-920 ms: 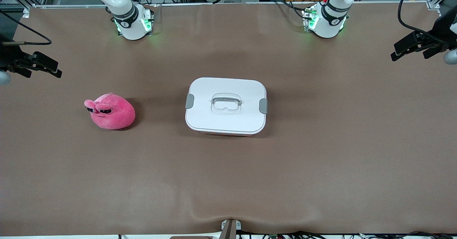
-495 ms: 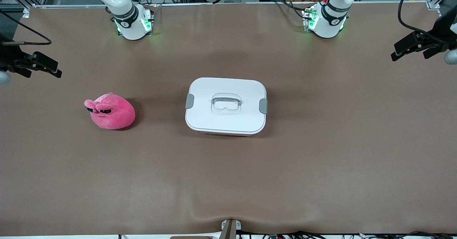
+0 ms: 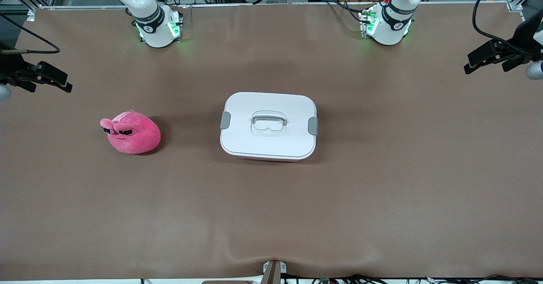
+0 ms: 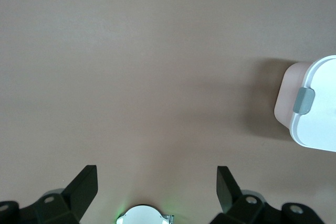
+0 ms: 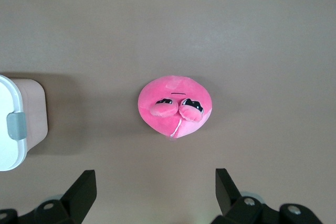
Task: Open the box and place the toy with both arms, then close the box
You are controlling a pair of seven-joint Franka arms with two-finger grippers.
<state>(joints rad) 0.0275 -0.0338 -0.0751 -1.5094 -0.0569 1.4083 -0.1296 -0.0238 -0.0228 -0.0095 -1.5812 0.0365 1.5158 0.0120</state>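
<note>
Awaiting start: box (image 3: 268, 126) shut, both side clips latched, mid-table.
Toy (image 3: 130, 132): on table beside box, toward right arm's end.
Left gripper (image 4: 156, 190): jaws wide, empty, high over table edge.
Right gripper (image 5: 155, 191): jaws wide, empty, above toy.
Next: likely releasing clips (image 3: 225, 120), lifting lid.
Surface: brown mat (image 3: 382, 182); cabling and racks past table.

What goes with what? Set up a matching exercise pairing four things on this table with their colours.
Things:
1. toy
2. box lid
3. side clip
4. table

Colours:
A. grey
B. brown
C. hot pink
D. white

Pairs: 1-C, 2-D, 3-A, 4-B
</note>
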